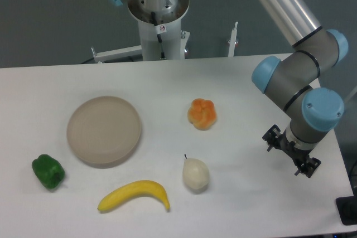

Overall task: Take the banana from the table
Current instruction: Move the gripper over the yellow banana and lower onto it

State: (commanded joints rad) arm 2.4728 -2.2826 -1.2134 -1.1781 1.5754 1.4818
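The bright yellow, curved banana (134,194) lies flat on the white table (240,82) near its front edge, left of centre. Nothing touches it. My gripper (292,153) hangs at the end of the arm over the table's right side, well to the right of the banana. Its two black fingers show under the wrist. They stand wide open. Nothing appears to be held.
A pale cream pear (195,174) stands just right of the banana's tip. An orange lobed fruit (202,113) sits mid-table. A round beige plate (104,131) lies left of centre and a green pepper (48,171) at the far left. The robot base (159,26) rises behind.
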